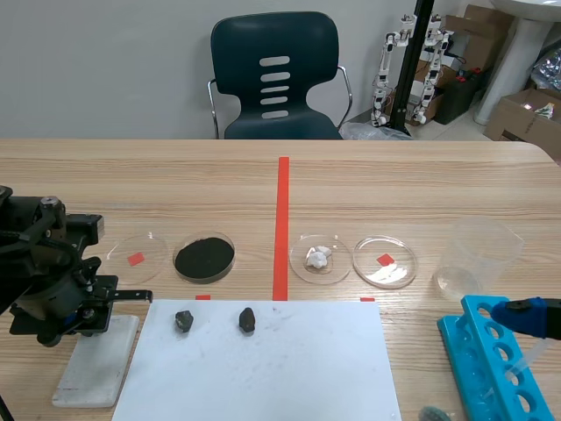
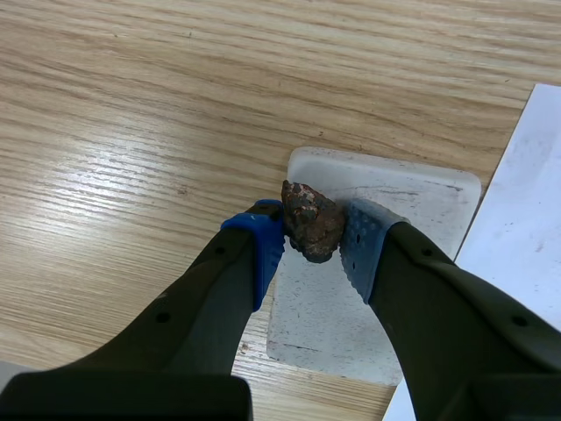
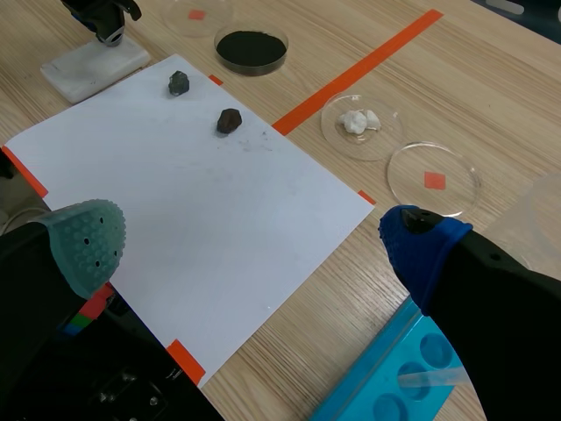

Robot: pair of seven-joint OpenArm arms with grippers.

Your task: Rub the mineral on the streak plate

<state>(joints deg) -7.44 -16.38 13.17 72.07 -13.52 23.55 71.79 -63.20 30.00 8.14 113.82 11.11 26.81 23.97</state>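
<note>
1. At the far left, we see the left gripper (image 2: 311, 241) shut on the mineral (image 2: 311, 221), a rusty brown lump pinched between its two blue pads.
2. The mineral hangs over the far end of the white streak plate (image 2: 412, 197); we cannot tell whether it touches. The plate lies flat on the wooden table (image 1: 394, 189), just beside the left edge of a white paper sheet (image 1: 298, 368).
3. On the sheet's far part we find two dark stones apart from each other: a greyish stone (image 1: 183, 320) and a brownish stone (image 1: 247, 319).
4. Beyond the sheet stands a row of clear dishes: an empty dish (image 1: 138, 256), a dish of black powder (image 1: 204, 257), then, past the red tape line, a dish of white pieces (image 1: 320, 258) and another empty dish (image 1: 385, 261).
5. Further right stands a clear plastic beaker (image 1: 478, 254), and nearer us a blue tube rack (image 1: 465, 351).
6. The right gripper (image 3: 254, 246) hovers above the rack and the sheet's right edge, fingers spread wide, holding nothing.
</note>
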